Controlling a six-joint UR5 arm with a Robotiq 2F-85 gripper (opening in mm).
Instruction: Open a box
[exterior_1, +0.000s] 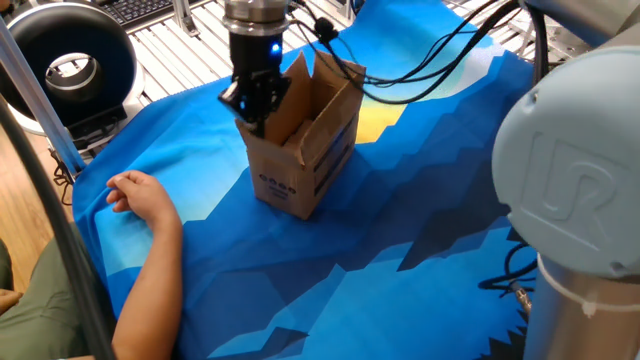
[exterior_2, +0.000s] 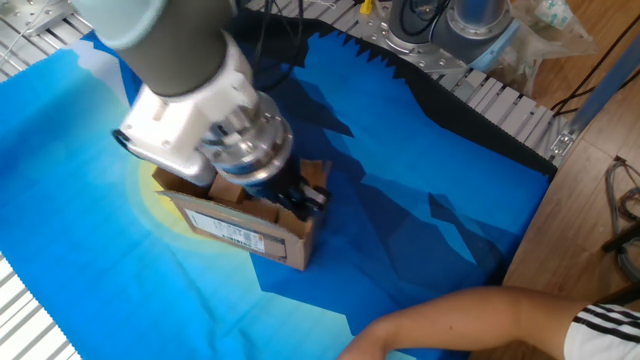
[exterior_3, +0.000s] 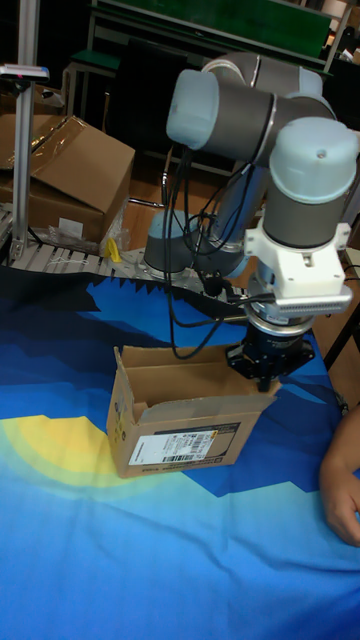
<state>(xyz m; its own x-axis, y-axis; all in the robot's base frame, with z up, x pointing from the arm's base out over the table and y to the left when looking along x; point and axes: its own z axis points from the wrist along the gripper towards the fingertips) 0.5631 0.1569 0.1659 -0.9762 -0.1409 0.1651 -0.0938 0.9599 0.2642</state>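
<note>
The box (exterior_1: 305, 150) is a small brown carton standing on the blue cloth, with its top flaps up and its inside showing. My gripper (exterior_1: 254, 112) hangs at the box's end nearest the person's hand, its dark fingers drawn together to a narrow tip against the raised end flap (exterior_1: 294, 92). From the other side, the gripper (exterior_2: 301, 196) sits over the right end of the box (exterior_2: 232, 227). The tall view shows the gripper (exterior_3: 266, 377) just above the box's (exterior_3: 180, 428) right edge. The fingertips are partly hidden by cardboard.
A person's hand (exterior_1: 138, 192) and forearm rest on the cloth to the left of the box, and the same arm (exterior_2: 470, 320) shows at the bottom. Cables (exterior_1: 420, 70) trail behind the box. A black round device (exterior_1: 65, 60) stands at the back left. A large carton (exterior_3: 65, 180) sits behind the table.
</note>
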